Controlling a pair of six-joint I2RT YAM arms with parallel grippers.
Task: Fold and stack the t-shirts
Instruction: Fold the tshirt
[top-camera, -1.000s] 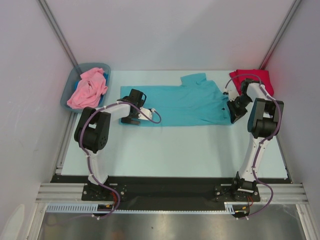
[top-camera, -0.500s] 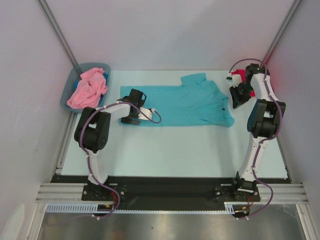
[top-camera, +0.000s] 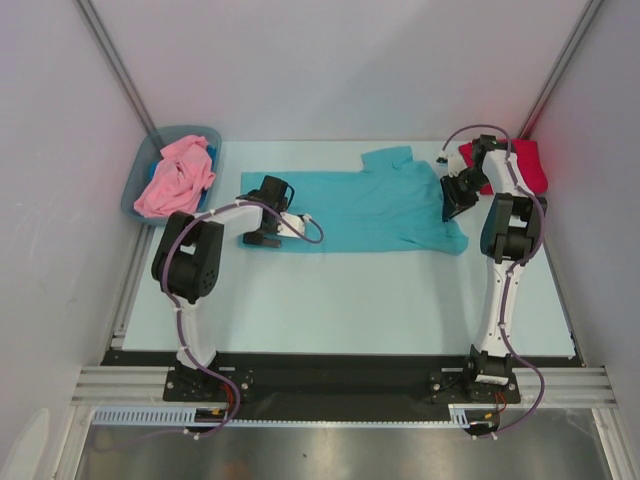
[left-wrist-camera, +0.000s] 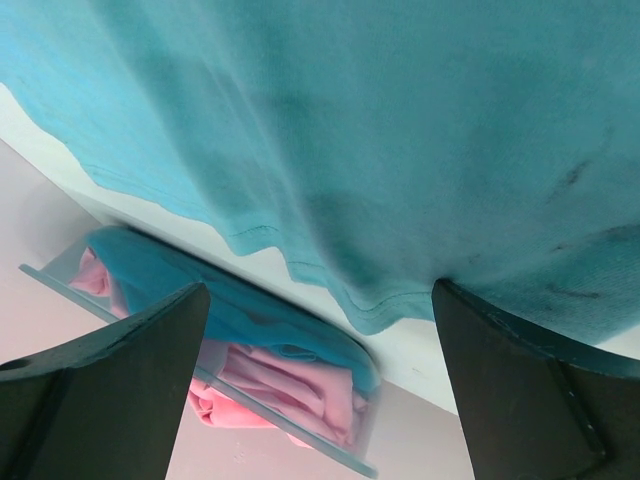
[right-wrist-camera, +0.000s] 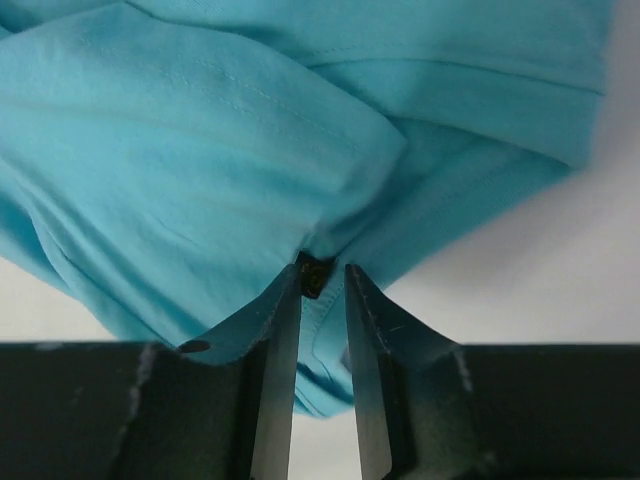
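- Inward over the past second: my right gripper (top-camera: 452, 195) has left the near right corner of the teal t-shirt (top-camera: 370, 205) and now hangs over that shirt's right edge, farther from my bases. The corner it left lies slightly curled on the table (top-camera: 350, 300). My left gripper (top-camera: 265, 232) has not shifted from the shirt's near left edge.
- Overhead camera: the teal t-shirt lies spread across the far half of the table, between my two grippers. The red t-shirt (top-camera: 528, 160) sits in the far right corner, just behind my right arm. The pink t-shirt (top-camera: 172, 180) is heaped in the bin (top-camera: 205, 133) at far left, well apart from my left gripper. From up here I cannot read how either pair of jaws stands.
- Left wrist camera: my left gripper (left-wrist-camera: 320, 288) has its jaws spread wide and holds nothing. The hem of the teal t-shirt (left-wrist-camera: 380, 130) runs across between them, flat on the table. Beyond the hem, the bin (left-wrist-camera: 330, 445) is seen side-on, with the pink t-shirt (left-wrist-camera: 290, 375) showing through its translucent wall, an angle the overhead camera lacks.
- Right wrist camera: my right gripper (right-wrist-camera: 322, 268) has its jaws a narrow slit apart. A fold of the teal t-shirt (right-wrist-camera: 200, 150) puckers to a point right at the tips. I cannot tell whether the cloth is pinched or only touching. Bare table (right-wrist-camera: 520, 270) shows to the right.
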